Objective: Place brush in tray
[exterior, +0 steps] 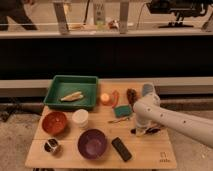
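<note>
The green tray (56,89) stands at the table's back left and holds a pale yellowish item (71,96). My gripper (142,131) is at the end of the white arm (165,117), low over the right half of the table, well right of the tray. A short dark thing, the brush (153,131), sticks out sideways at the gripper's tip, and the gripper looks shut on it. Its bristles are hidden.
A white cup (80,118), a red bowl (54,122) and a purple bowl (92,143) stand between gripper and tray. A green sponge (122,111), a thin stick (118,120), an orange fruit (104,98) and a black block (121,148) lie nearby.
</note>
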`<state>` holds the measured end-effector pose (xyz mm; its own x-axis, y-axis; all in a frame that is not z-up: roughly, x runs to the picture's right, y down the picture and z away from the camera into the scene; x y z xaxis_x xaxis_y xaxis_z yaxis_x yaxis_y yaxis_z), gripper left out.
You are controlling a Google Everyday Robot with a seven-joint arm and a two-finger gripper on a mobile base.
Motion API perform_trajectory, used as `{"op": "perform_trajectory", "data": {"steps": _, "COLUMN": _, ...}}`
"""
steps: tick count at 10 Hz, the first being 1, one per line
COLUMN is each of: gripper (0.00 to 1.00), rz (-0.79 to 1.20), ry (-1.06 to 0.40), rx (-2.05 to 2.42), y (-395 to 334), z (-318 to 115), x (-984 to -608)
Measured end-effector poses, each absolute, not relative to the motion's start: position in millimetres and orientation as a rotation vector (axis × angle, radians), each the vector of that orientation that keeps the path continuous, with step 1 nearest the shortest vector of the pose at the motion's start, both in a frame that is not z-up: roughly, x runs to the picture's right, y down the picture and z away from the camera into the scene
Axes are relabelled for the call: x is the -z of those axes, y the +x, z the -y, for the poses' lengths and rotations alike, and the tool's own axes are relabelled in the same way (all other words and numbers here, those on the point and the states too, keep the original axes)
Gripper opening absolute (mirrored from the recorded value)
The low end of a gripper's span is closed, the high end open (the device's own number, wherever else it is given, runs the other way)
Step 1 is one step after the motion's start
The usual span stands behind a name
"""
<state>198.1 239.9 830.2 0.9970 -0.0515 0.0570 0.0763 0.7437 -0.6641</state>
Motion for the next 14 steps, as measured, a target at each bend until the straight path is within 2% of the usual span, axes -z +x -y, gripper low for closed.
{"op": "perform_trajectory", "data": {"steps": 3, "gripper": 0.0, "rz": -0.016, "ry": -0.677, "rx": 0.098, "y": 182.1, "z": -228.6, "x": -807.1}}
{"op": "perform_trajectory", "data": {"steps": 7, "gripper": 0.0, "rz": -0.045, "ry": -0.575, "rx": 0.131, "y": 152.0, "z": -165.8, "x": -733.9}}
{"op": "perform_trajectory", "data": {"steps": 14, "gripper": 0.0, "rz": -0.059, "ry": -0.412, "rx": 0.208, "y": 106.5, "z": -93.6, "x": -676.7}}
